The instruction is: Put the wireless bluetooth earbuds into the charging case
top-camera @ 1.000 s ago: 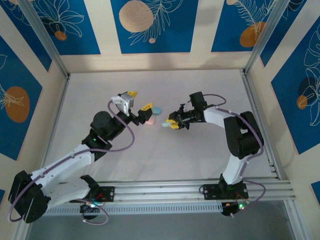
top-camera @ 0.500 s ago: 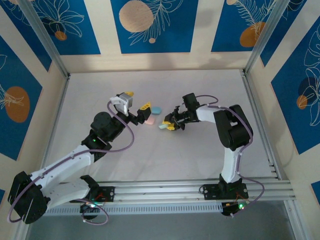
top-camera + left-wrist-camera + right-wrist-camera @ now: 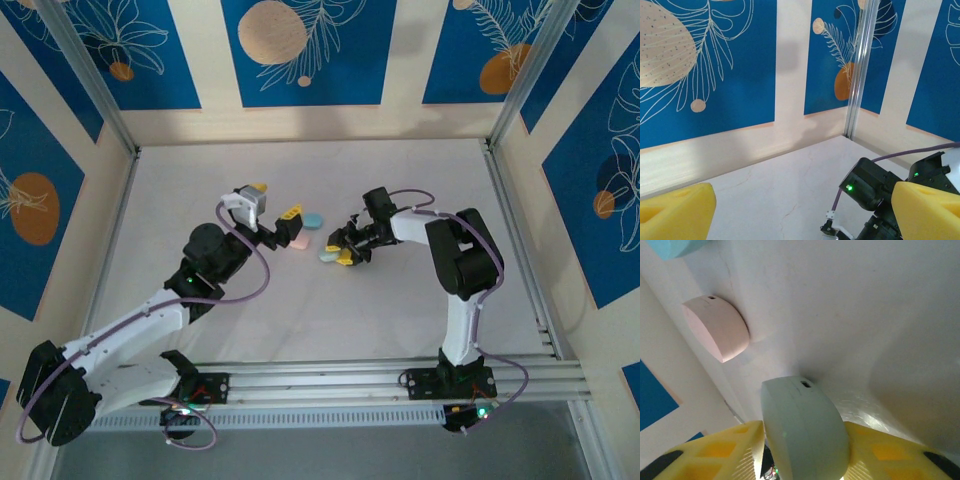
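A white marbled bench lies before us, walled by blue leaf-print panels. Near the pink charging case, our left fingers gape empty. Just right of it, a mint charging case sits between our right fingers; we cannot tell if they grip it.

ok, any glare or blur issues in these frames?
Right wrist: bright glare on the table beside the mint charging case, deep shadow at right. Left wrist: yellow fingertips soft, back wall sharp. Top external: evenly lit, no glare.
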You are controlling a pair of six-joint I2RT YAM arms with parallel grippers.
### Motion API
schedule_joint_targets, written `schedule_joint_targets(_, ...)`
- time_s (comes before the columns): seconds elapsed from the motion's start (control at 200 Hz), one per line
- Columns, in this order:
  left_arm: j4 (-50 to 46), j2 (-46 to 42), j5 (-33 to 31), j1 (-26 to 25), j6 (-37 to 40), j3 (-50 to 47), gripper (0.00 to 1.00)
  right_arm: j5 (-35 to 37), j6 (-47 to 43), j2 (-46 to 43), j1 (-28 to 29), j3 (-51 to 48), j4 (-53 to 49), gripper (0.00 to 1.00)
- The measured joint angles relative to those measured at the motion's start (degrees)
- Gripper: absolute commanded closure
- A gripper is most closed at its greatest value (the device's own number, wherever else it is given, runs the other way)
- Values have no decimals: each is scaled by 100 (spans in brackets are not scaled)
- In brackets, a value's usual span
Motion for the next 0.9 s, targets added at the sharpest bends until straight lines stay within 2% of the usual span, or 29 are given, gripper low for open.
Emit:
schedule_joint_targets(0.25,0,35,0,0,-2,0,9,374,-160,-378,-39,-90,-492,47)
schedule_joint_targets(0.38,-52,35,-168,0,-20,2,8,824,-332,-966,-120,-68,-1075,44)
schedule_joint_targets(0.455,-343,37,-505,2,-20,42,5,1440,-522,-1561,-184,96,-1596,43)
schedule_joint_targets(0.57,-1084,109,-1191,122,-48,199,1,2892,-964,-2826,-227,326,-1843,39)
schedule_joint_targets(0.735,-1670,107,-1716,732,-151,85,0,4793,-1952,-4610,-393,-398,-850,16)
schedule_joint_targets(0.815,-1834,72,-1810,1200,-282,-118,0,5302,-2339,-4935,-726,-984,-369,16)
schedule_joint_targets(0.9,-1998,9,-1974,1604,-343,-334,0,5643,-2503,-4780,-1185,-1495,-48,17)
